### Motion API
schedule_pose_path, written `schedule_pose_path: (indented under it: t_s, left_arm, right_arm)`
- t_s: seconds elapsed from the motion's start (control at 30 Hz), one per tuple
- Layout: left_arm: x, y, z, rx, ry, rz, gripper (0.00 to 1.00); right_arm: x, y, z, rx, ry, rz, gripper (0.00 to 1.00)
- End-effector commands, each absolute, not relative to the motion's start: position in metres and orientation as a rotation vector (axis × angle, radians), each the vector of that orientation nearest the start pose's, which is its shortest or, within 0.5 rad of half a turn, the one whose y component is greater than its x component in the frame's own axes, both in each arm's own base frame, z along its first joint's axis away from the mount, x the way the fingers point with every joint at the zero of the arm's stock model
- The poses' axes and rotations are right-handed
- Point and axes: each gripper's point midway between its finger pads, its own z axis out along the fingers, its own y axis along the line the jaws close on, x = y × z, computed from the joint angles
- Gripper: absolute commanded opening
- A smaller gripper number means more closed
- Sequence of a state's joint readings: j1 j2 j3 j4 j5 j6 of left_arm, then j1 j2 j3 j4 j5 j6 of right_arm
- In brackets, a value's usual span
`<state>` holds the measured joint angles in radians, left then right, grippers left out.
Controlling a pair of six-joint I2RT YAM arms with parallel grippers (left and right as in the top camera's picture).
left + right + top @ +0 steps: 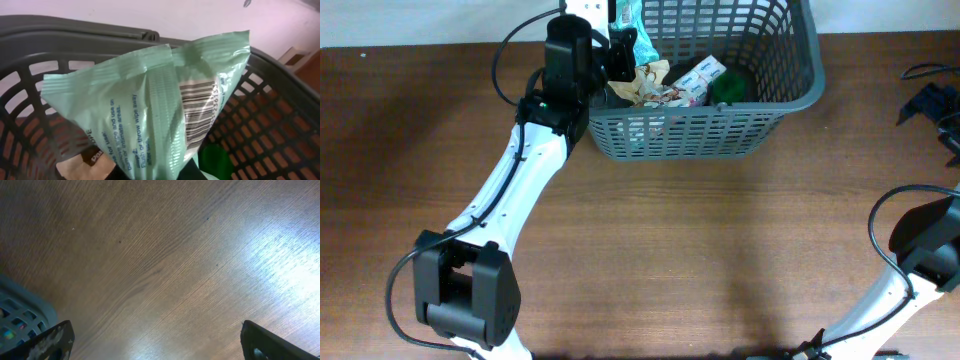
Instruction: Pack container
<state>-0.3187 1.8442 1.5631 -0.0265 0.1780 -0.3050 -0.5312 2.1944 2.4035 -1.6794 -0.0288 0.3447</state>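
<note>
The container (760, 115) is a dark grey lattice basket at the back of the table; its slotted wall also shows in the left wrist view (280, 130). My left gripper (620, 45) is over the basket's left end, shut on a pale green wipes packet (160, 110) with a barcode, held above the inside; the packet also shows from overhead (632, 15). Inside lie a brown-and-tan packet (642, 82), a white packet (698, 78) and a green-lidded jar (730, 85). My right gripper (155, 340) is open and empty above bare table at the right edge.
My right gripper, black with cables (932, 105), is above the table's far right edge. The right arm (920, 250) stands at the front right. A corner of the basket (22, 312) shows in the right wrist view.
</note>
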Motion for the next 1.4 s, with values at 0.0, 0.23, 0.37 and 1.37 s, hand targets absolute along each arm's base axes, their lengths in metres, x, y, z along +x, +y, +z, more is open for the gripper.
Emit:
schedule_pose_path:
  t_s: [0.0, 0.23, 0.37, 1.37]
  left_arm:
    - [0.537, -0.207, 0.293, 0.154, 1.886, -0.569, 0.15]
    - [0.538, -0.208, 0.297, 0.155, 1.868, -0.572, 0.36]
    - [0.54, -0.209, 0.31, 0.159, 1.819, -0.582, 0.45]
    - [0.306, 0.006, 0.469, -0.23, 1.794, -0.285, 0.77]
  right_arm:
    - [0.369, -0.209, 0.197, 1.296, 2.739, 0.042, 0.99]
    - [0.369, -0.209, 0.197, 1.296, 2.739, 0.042, 0.99]
    - [0.369, -0.209, 0.197, 1.296, 2.739, 0.042, 0.99]
    - [0.369, -0.209, 0.197, 1.296, 2.739, 0.042, 0.99]
